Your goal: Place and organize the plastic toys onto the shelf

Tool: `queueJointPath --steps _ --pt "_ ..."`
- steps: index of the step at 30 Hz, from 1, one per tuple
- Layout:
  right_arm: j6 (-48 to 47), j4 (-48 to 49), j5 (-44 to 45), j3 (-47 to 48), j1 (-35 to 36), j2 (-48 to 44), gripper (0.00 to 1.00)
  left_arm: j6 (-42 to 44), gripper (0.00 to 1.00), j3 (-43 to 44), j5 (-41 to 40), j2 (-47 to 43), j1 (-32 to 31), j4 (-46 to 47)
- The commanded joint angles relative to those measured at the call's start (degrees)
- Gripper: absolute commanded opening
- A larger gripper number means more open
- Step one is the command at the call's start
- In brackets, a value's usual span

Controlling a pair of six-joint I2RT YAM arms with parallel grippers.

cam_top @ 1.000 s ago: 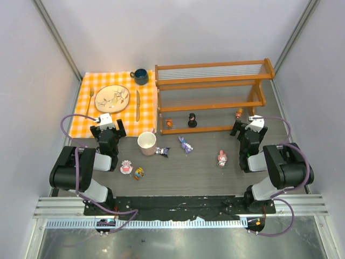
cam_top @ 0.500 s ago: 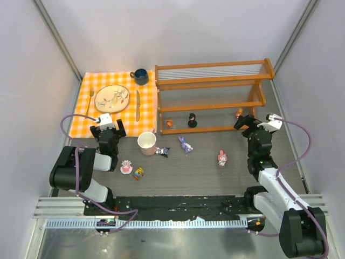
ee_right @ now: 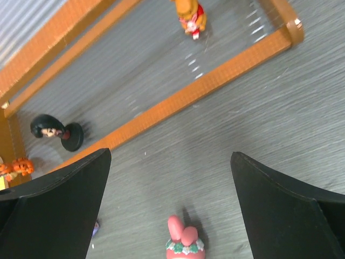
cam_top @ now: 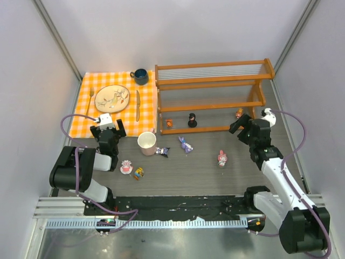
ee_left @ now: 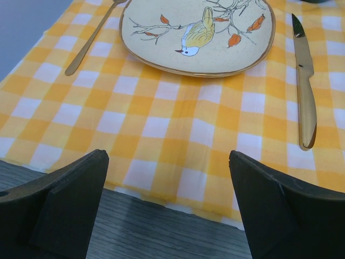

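Observation:
The orange-brown wooden shelf [cam_top: 210, 97] stands at the back. On the table inside its bottom frame stand an orange toy [cam_top: 169, 123], a black toy [cam_top: 192, 120] and a yellow-orange toy [cam_top: 239, 113]. On the table in front lie a pink toy [cam_top: 221, 158], a purple-blue toy [cam_top: 186, 144], a dark purple toy [cam_top: 163, 151], a pink-white toy [cam_top: 126, 167] and a yellow toy [cam_top: 139, 172]. My right gripper [cam_top: 241, 124] is open and empty above the pink toy [ee_right: 186, 245], facing the shelf rail [ee_right: 188, 94]. My left gripper [cam_top: 108, 129] is open and empty at the cloth's edge.
A white-and-pink mug [cam_top: 146, 143] stands left of the shelf's front corner. The orange checked cloth [cam_top: 91, 116] carries a bird plate [ee_left: 197, 35], a knife [ee_left: 304, 81], a fork [ee_left: 89, 46] and a dark cup [cam_top: 140, 76]. Grey walls close in both sides.
My right arm has unfolded from its tucked pose and stretched out, with the gripper now slightly further left in front of the shelf. The left arm and the toys have not moved.

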Motion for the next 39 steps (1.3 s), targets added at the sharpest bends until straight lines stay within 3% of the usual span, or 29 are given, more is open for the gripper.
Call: queueJointPath --steps 1,6,11,13,17,21,24,27,29,35,39 --pt "1.3 -10.2 -7.5 4.8 0.2 4.9 0.99 -0.5 1.0 0.6 -0.8 -1.2 0.0 2.0" --pt "1.3 -11.4 -13.5 3.1 0.2 5.3 0.88 -0.5 1.0 0.8 -0.8 -1.2 0.0 1.7" --pt "1.2 -13.1 -12.7 2.9 0.2 4.8 0.93 0.0 1.0 -0.4 -0.7 -1.8 -0.3 3.7" --pt "1.8 -12.8 -12.7 2.5 0.1 6.2 1.0 1.3 1.0 -1.4 -3.4 -8.0 -1.7 2.0" --pt "1.4 -12.7 -13.1 2.5 0.2 9.0 0.99 -1.1 1.0 0.6 -11.7 -21.6 -4.1 -12.0" --pt "0.0 -12.6 -13.6 2.9 0.1 10.4 1.0 -2.9 1.0 4.6 -15.0 -30.5 -6.0 -29.8" --pt "-0.6 -12.7 -14.0 3.1 0.1 9.6 1.0 -7.7 1.0 7.0 -19.7 -35.6 -7.0 -38.1" --pt "-1.5 -13.2 -13.9 3.4 0.1 8.9 1.0 -13.0 1.0 9.5 -18.8 -37.0 -7.0 -44.8" --pt "-2.0 -13.8 -15.5 3.3 0.2 8.6 1.0 -13.8 1.0 11.5 -13.7 -36.0 -7.1 -46.3" --pt "-3.3 -17.2 -19.0 4.2 0.1 8.0 1.0 -23.8 1.0 20.6 -4.9 -36.4 -7.1 -66.4" --pt "-3.9 -18.5 -19.8 4.6 0.2 7.5 0.98 -28.2 1.0 21.8 1.9 -41.4 -7.1 -68.9"
